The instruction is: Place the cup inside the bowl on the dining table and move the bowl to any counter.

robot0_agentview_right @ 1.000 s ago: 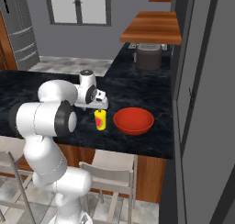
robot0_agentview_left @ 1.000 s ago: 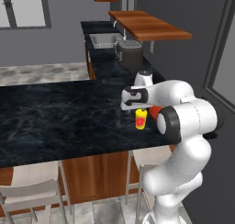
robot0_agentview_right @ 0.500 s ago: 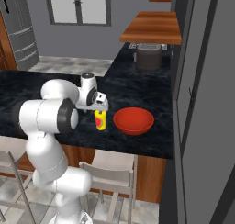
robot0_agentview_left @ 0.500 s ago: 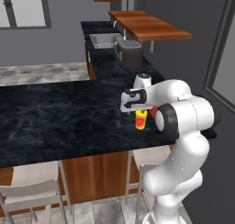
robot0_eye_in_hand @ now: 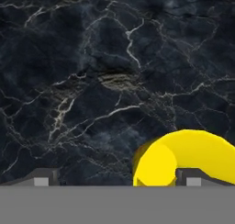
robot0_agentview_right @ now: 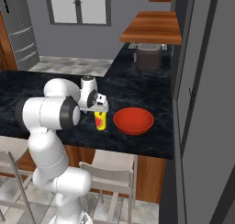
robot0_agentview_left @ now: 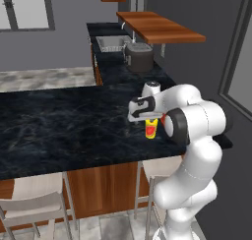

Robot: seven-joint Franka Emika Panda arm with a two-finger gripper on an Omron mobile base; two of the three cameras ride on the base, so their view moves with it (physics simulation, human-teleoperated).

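The small yellow cup (robot0_agentview_left: 151, 130) with a red mark stands upright on the black dining table (robot0_agentview_left: 59, 131) near its front edge. My gripper (robot0_agentview_left: 147, 119) hangs open just above it, pointing down. In the hand view the cup (robot0_eye_in_hand: 193, 156) lies low and right, against the right fingertip (robot0_eye_in_hand: 193, 178) rather than centred between the two. From the right base view, the cup (robot0_agentview_right: 100, 121) sits under the gripper (robot0_agentview_right: 100, 111), and the wide red bowl (robot0_agentview_right: 133, 120) rests a short way to its right, apart from it. My arm hides the bowl in the left base view.
A dark grey cooker pot (robot0_agentview_left: 139, 57) stands on the black counter (robot0_agentview_left: 110, 67) behind the table, under a wooden shelf (robot0_agentview_left: 160, 26). Pale stools (robot0_agentview_left: 34, 209) are tucked along the table's near side. A dark wall panel (robot0_agentview_right: 206, 103) rises close on the right.
The hand has sunk slightly towards the cup and shifted a little sideways. The cup and the bowl have stayed where they were.
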